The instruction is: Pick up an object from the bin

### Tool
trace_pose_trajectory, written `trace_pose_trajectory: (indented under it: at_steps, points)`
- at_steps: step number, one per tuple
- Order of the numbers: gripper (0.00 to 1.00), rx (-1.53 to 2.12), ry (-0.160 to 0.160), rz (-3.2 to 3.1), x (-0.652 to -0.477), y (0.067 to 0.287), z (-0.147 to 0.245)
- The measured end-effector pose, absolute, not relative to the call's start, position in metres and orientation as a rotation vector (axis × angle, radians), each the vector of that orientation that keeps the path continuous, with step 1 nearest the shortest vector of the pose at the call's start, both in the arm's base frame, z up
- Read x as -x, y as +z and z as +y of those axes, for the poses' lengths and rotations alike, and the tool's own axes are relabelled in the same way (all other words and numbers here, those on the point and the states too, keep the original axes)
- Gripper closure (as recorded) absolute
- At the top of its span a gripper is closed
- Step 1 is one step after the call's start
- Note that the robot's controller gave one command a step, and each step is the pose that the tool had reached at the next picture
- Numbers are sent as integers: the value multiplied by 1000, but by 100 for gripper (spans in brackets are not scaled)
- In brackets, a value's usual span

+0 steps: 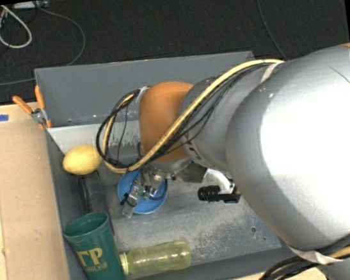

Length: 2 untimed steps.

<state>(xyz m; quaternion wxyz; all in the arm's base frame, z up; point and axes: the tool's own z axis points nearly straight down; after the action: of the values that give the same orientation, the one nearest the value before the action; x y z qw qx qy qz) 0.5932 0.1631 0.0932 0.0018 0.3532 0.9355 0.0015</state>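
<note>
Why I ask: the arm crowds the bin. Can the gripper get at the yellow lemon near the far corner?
Probably yes. The lemon lies bare, nothing on it, and the gripper hangs over a blue round thing close beside it. The bin's wall next to the lemon may leave little room.

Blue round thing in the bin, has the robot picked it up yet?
Not yet. Done: the tool is down at the blue round thing in the bin. In hand: I can't tell whether it's gripped. Left: lifting it out; it lies on the floor.
</note>
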Motion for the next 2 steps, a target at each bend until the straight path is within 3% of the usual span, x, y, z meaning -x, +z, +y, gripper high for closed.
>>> trace_pose_trajectory:
  at_steps: [1,2]
  points:
    - [0,-620,-1,3083,-565,109,155]
    - [0,-783,1,3041,-590,67,160]
